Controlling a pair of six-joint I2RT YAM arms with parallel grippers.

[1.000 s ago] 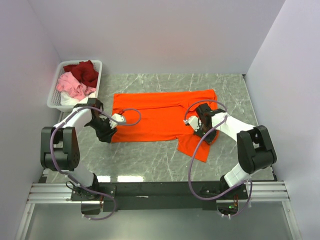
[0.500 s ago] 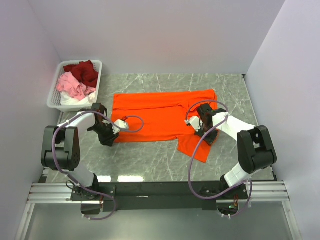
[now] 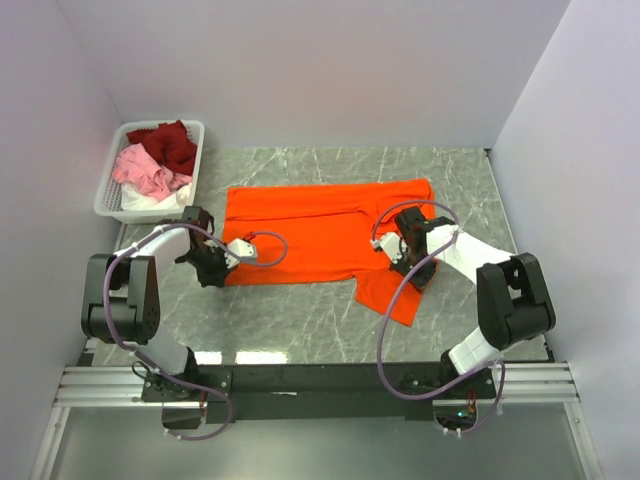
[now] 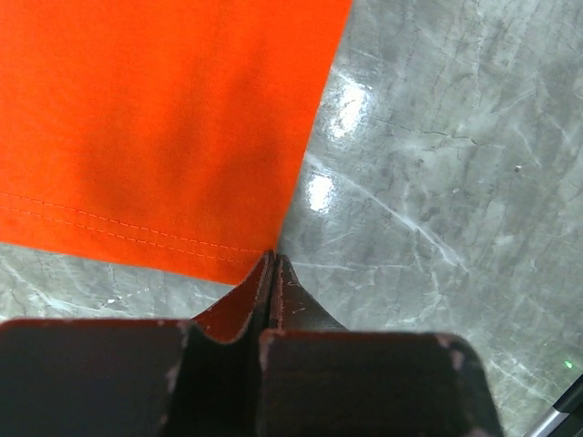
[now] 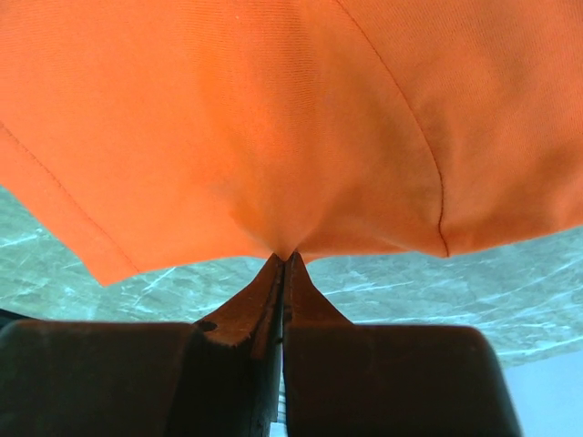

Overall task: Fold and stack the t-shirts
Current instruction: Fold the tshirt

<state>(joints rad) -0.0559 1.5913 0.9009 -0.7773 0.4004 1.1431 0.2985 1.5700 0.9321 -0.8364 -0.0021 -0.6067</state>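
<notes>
Right of basket (image 3: 108, 197): orange t-shirt (image 3: 310, 235), spread flat. The left gripper (image 4: 273, 266) is clenched on its hem corner tip, the right gripper (image 5: 284, 262) pinching bunched cloth. Risk: 2 uneven grips; thin corner slips on lift.

robot lab cell, plain white walls (image 3: 300, 70), marbled tabletop (image 3: 300, 320), aluminium mounting rail (image 3: 540, 385)

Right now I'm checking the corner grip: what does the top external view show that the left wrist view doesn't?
Only the top external view shows the whole orange t-shirt, the basket of other shirts, and the right gripper on the cloth. Only the left wrist view shows the left gripper pinched shut on the shirt's corner and the hem stitching. Both show orange cloth on the marbled table.
</notes>
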